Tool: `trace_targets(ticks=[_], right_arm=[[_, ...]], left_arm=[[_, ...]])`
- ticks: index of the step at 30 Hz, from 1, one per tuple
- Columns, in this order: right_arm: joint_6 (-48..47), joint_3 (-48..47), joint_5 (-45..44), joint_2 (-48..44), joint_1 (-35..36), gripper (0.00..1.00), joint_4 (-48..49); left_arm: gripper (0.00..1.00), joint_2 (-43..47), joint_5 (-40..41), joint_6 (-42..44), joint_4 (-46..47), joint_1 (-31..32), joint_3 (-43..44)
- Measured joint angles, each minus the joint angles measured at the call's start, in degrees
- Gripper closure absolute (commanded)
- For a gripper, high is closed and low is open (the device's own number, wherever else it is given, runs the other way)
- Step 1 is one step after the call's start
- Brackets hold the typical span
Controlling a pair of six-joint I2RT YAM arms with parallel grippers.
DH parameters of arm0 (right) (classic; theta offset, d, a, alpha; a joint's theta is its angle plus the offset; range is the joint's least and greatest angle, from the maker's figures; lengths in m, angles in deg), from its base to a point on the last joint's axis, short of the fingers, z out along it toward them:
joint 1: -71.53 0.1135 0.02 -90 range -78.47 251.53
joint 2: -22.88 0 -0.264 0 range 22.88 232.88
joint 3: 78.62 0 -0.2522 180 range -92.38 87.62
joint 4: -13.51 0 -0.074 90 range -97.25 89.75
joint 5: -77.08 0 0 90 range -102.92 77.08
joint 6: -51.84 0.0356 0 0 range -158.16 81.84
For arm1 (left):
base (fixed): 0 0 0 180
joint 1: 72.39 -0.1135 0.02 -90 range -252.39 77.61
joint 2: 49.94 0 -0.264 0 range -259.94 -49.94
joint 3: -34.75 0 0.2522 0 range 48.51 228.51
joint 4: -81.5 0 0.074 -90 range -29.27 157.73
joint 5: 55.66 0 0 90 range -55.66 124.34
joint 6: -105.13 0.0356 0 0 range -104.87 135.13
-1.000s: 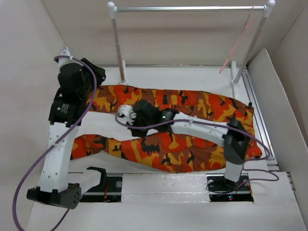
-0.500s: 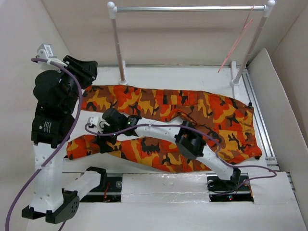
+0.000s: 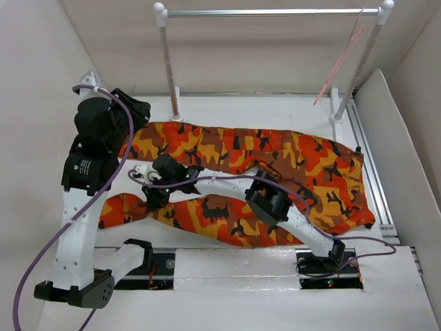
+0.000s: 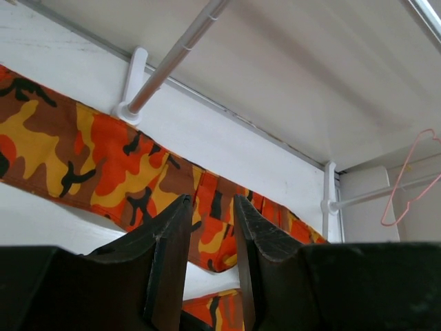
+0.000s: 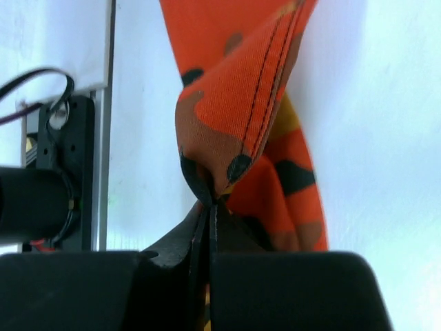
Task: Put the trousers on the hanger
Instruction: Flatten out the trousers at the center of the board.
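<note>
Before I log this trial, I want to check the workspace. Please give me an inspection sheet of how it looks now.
Surface: white table, bare at the far edge.
Job's things: trousers lying flat, legs pointing left; hanger hanging at the right end of the bar, no cloth on it.
Clutter: nothing seen.
Grippers: left gripper, jaws a little apart above the far leg, holding nothing; right gripper, jaws shut on a fold of the near leg.
Cables: purple cable looping beside the left arm; another from the right arm.
Surroundings: pale walls.
</note>
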Motion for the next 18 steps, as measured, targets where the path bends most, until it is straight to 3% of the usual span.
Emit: trace_targets(ticks=[7, 11, 13, 14, 15, 18], right_arm=[[-0.7, 20.1, 1.4, -15.8, -0.3, 1.00, 2.6], [-1.1, 21.1, 4.8, -24.8, -2.6, 0.99, 2.8], [-1.2, 17.7, 5.4, -24.9, -5.2, 0.89, 2.7], [-1.2, 15.2, 5.6, -23.6, -6.9, 0.78, 3.0], [-1.2, 12.8, 5.6, -21.5, -8.9, 0.78, 3.0], [1.4, 7.2, 4.2, -13.2, -14.4, 0.61, 2.8]], left_arm=[[0.73, -0.4, 5.0, 2.5, -2.3, 0.0, 0.9], [0.69, -2.9, 8.0, 4.5, -3.6, 0.0, 3.3], [0.67, -4.9, 9.5, 5.6, -3.9, 0.0, 3.8], [0.62, -5.8, 10.0, 5.9, -4.2, -0.2, 3.8], [0.62, -7.2, 10.6, 6.5, -4.7, -0.7, 3.7], [0.54, -9.2, 11.7, 7.3, -4.4, -1.7, 0.6]])
